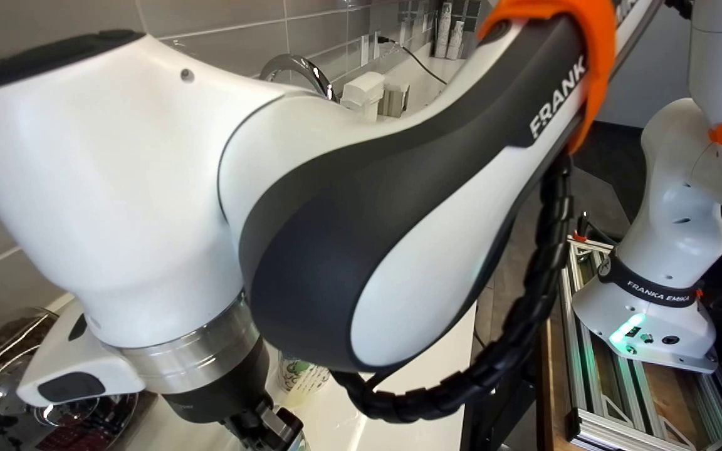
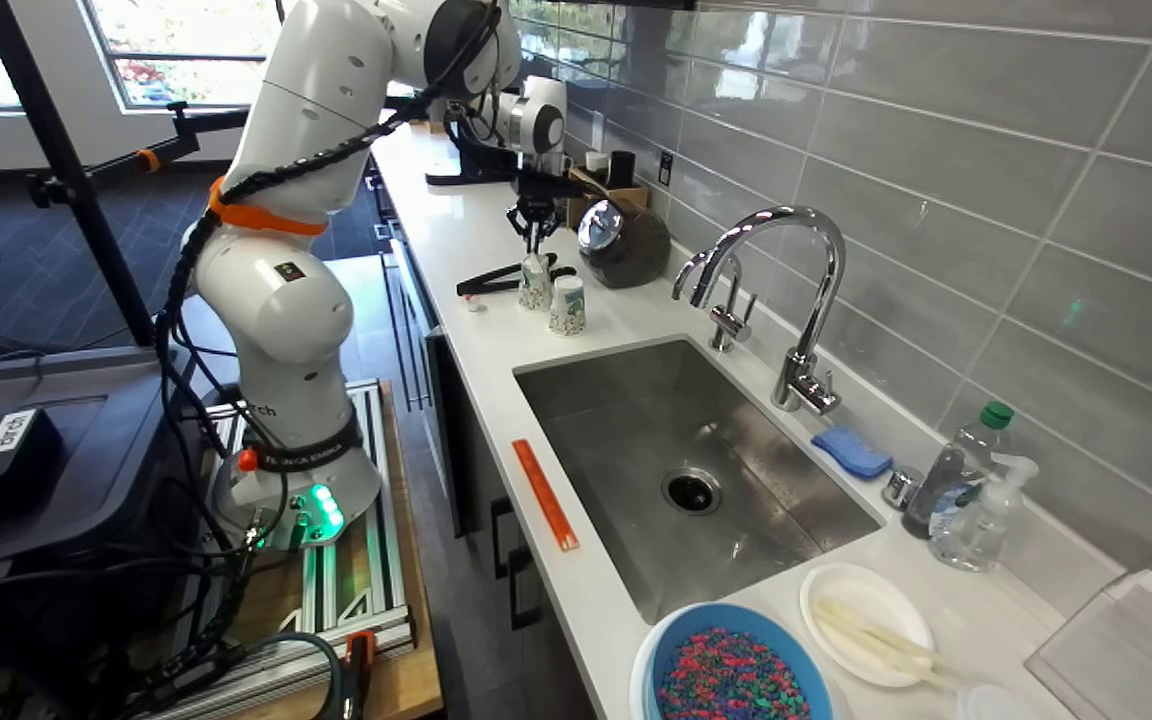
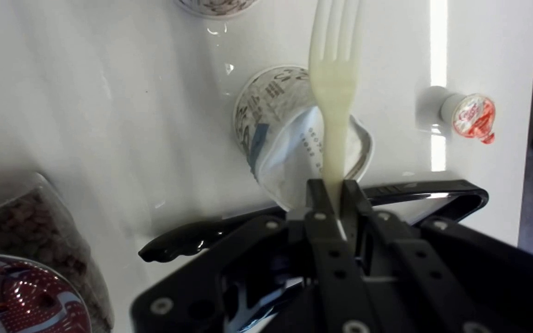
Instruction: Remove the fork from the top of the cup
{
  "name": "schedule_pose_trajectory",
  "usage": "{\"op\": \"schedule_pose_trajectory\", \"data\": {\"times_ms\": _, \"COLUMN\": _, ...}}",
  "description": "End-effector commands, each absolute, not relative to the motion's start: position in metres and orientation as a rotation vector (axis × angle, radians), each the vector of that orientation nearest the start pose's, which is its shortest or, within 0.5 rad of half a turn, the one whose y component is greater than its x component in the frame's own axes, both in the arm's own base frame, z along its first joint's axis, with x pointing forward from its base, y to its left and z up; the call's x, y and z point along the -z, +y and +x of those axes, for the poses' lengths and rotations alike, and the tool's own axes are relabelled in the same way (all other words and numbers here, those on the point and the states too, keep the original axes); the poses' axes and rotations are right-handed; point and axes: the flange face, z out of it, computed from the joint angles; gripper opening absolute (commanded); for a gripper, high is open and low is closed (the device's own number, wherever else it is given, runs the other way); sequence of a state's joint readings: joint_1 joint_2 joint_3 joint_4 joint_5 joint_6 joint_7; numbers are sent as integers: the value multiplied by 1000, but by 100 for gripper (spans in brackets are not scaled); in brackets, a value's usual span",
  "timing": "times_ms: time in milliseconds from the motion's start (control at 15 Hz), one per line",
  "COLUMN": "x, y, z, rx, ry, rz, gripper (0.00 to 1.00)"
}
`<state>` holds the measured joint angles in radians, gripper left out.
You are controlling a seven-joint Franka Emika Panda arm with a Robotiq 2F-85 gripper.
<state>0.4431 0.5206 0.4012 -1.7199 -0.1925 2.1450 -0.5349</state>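
1. The arm (image 2: 276, 330) rises from its base (image 2: 296, 495), which stands apart from the front edge of the counter (image 2: 496, 375); it bends high up and reaches out over that edge.
2. In an exterior view the forearm (image 1: 411, 169) slants down to the wrist housing (image 1: 135, 200), and the hand end hangs below it, pointing downward.
3. The gripper (image 3: 334, 192) has its two fingertips brought together on the fork (image 3: 334, 88), pinching it by the handle.
4. In the wrist view the fork runs across the cup (image 3: 271, 101), its tines reaching out past the cup's outline.
5. The cup stands upside down on the counter, beyond the end edge of the sink (image 2: 626, 400), between the counter's front edge and the tiled wall (image 2: 936, 120).
6. Seen from above like this, I can't fairly tell whether the fork touches the cup or sits clear of it.
7. A second cup (image 2: 567, 308) is near the first, closer to the sink's end edge; a small pod (image 3: 474, 115) lies toward the counter's front edge, and a black tool (image 3: 211, 233) is partly hidden beneath the gripper.
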Motion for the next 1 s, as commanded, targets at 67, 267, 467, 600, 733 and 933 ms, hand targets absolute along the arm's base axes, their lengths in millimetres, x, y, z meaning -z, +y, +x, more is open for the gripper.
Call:
{"op": "schedule_pose_trajectory", "data": {"times_ms": 67, "x": -298, "y": 475, "z": 467, "rx": -134, "ry": -2066, "rz": -2360, "gripper": 3}}
{"op": "schedule_pose_trajectory", "data": {"times_ms": 267, "x": -298, "y": 476, "z": 467, "rx": -144, "ry": -2066, "rz": -2357, "gripper": 3}}
{"op": "schedule_pose_trajectory", "data": {"times_ms": 467, "x": -295, "y": 477, "z": 467, "rx": -151, "ry": -2066, "rz": -2352, "gripper": 3}}
{"op": "schedule_pose_trajectory", "data": {"times_ms": 600, "x": -294, "y": 477, "z": 467, "rx": -155, "ry": -2065, "rz": -2351, "gripper": 3}}
{"op": "schedule_pose_trajectory", "data": {"times_ms": 733, "x": -292, "y": 478, "z": 466, "rx": -156, "ry": -2065, "rz": -2348, "gripper": 3}}
{"op": "schedule_pose_trajectory", "data": {"times_ms": 933, "x": -292, "y": 479, "z": 467, "rx": -154, "ry": -2063, "rz": -2348, "gripper": 3}}
